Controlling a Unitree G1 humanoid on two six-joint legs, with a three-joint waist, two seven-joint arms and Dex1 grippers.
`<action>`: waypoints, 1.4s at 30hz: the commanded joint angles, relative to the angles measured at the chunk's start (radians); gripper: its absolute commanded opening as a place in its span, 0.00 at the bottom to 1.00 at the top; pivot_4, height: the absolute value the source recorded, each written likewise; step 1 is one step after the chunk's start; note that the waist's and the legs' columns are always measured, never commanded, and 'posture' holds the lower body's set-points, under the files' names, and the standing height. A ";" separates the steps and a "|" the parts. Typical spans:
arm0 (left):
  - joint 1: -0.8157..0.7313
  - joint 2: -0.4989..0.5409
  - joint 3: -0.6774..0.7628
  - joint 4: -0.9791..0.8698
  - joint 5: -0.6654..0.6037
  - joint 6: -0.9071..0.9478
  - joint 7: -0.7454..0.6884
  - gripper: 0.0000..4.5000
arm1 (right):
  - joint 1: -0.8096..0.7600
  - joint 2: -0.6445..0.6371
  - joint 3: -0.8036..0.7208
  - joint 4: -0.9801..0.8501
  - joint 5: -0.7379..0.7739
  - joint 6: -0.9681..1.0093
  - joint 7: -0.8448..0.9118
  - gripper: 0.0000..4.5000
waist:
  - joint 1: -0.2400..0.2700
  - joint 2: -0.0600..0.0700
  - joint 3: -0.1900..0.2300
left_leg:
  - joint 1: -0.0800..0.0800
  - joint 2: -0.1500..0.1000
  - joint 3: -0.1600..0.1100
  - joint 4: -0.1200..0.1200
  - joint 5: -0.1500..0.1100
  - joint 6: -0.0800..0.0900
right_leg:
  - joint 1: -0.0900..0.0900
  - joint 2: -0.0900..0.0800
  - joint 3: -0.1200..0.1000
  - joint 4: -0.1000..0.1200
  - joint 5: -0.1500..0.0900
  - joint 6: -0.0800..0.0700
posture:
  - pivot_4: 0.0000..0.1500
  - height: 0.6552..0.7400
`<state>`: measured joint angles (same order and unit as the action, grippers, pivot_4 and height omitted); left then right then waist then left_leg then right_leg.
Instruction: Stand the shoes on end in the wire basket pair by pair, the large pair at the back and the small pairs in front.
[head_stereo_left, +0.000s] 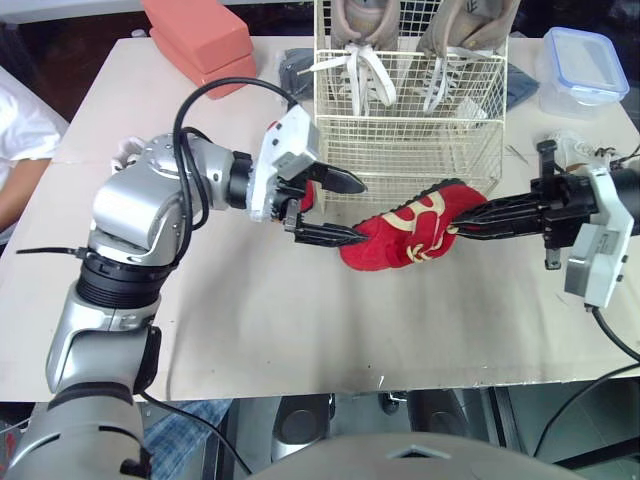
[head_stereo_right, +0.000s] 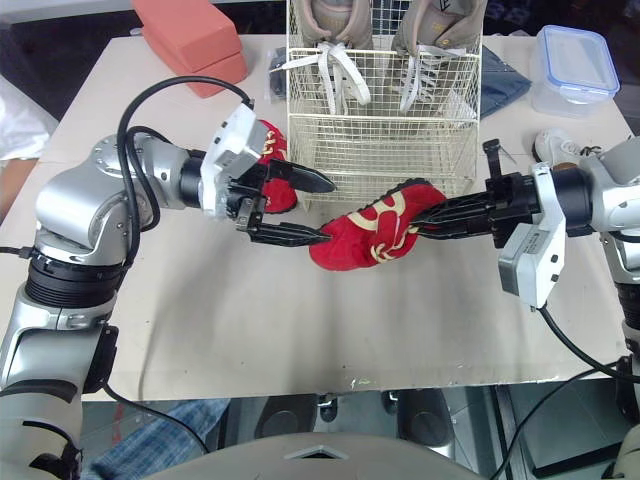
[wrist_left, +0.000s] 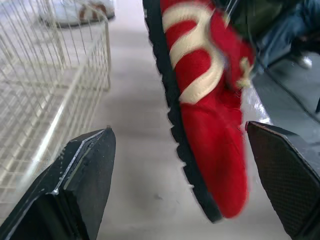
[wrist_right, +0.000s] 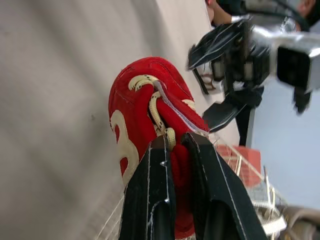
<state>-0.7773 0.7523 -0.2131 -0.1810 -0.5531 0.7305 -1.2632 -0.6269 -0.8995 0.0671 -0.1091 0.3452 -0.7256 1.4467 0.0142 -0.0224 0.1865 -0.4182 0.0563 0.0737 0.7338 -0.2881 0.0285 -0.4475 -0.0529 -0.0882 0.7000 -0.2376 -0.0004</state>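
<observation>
The small red suede shoe with cream stripes and a black sole (head_stereo_left: 410, 235) is held in the air on its side in front of the cream wire basket (head_stereo_left: 400, 150), about midway across the table (head_stereo_left: 300, 330), its toe pointing toward the table's left edge and its striped side turned up. It hangs well clear of the table. The right gripper (head_stereo_left: 462, 222) reaches in from the right edge and is clenched on the shoe at its laced opening, both black fingers pinching the rim close together. The left gripper (head_stereo_left: 360, 212) is released, its fingers spread wide with the shoe's toe between them; in the left wrist view a gap shows on each side of the toe. Behind the left gripper, near the basket's front left corner, another red shoe (head_stereo_right: 268, 150) shows in part, mostly hidden. The basket stands at the middle of the far edge, and a pair of large beige sneakers with white laces (head_stereo_left: 365, 25) stands on end in its back section, while the front section holds no shoes. A small white shoe with brown stripes (head_stereo_left: 575, 150) lies near the right edge. Two salmon-coloured blocks (head_stereo_left: 200, 40) are stacked at the far left corner, and a clear plastic box with a blue-rimmed lid (head_stereo_left: 583, 68) sits at the far right corner. A person's white sleeve (head_stereo_left: 20, 135) shows beyond the left edge.
</observation>
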 joint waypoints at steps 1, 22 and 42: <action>-0.046 -0.021 -0.033 0.031 0.045 -0.033 -0.013 1.00 | -0.066 0.015 0.024 -0.001 0.030 -0.039 0.015 0.02 | 0.000 0.000 0.000 | 0.000 0.000 0.000 0.000 0.000 0.000 | 0.000 0.000 0.000 0.000 0.000 0.000 | 1.00 0.36; -0.055 -0.118 -0.044 0.103 0.039 -0.025 -0.068 0.10 | 0.003 0.018 -0.019 -0.028 -0.032 0.125 -0.169 0.65 | 0.003 0.000 0.000 | 0.000 0.000 0.000 0.001 0.000 0.000 | 0.000 -0.001 -0.001 0.002 0.000 0.000 | 1.00 0.36; 0.105 -0.349 0.069 -0.008 0.033 -0.129 0.257 0.10 | 0.515 0.170 -0.200 -0.557 1.087 1.289 -1.282 0.88 | 0.001 -0.001 -0.001 | 0.002 0.000 0.000 0.003 0.000 0.001 | 0.001 -0.002 0.001 0.006 -0.001 0.001 | 1.00 0.36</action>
<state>-0.6625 0.4120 -0.1592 -0.1326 -0.5079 0.6196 -1.0154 -0.0901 -0.7420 -0.1323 -0.6399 1.3769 0.5520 0.2418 0.0150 -0.0232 0.1856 -0.4166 0.0559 0.0736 0.7364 -0.2886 0.0293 -0.4465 -0.0545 -0.0869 0.7057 -0.2391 0.0019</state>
